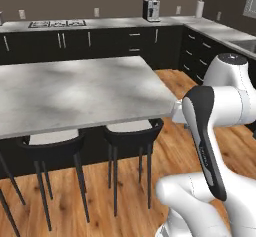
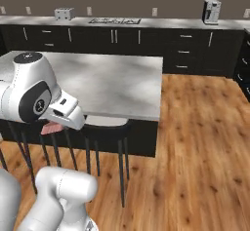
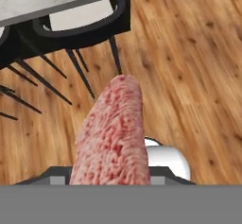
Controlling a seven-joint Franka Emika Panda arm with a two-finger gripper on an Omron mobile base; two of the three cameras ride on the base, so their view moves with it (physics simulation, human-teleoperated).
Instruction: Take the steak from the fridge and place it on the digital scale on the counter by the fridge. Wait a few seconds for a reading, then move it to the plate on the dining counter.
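Clearly the steak (image 3: 112, 135) was carried in the hand (image 3: 111, 183), its pinkish-red marbled slab rising from the bottom of the hand view over the wooden floor (image 3: 189, 53); the fingers showed on either side of the meat, so the grip could be judged from the steak standing out between them. From the right base view, a corner of the steak (image 2: 51, 128) peeked out below the white wrist, just off the near edge of the dining counter (image 2: 112, 86). Black stools (image 1: 131, 133) were tucked under that edge of the grey marble counter. Along the back wall ran a dark-cabinet worktop bearing a hob (image 1: 56, 24), a coffee machine (image 1: 150, 9) and a toaster (image 2: 64, 14).
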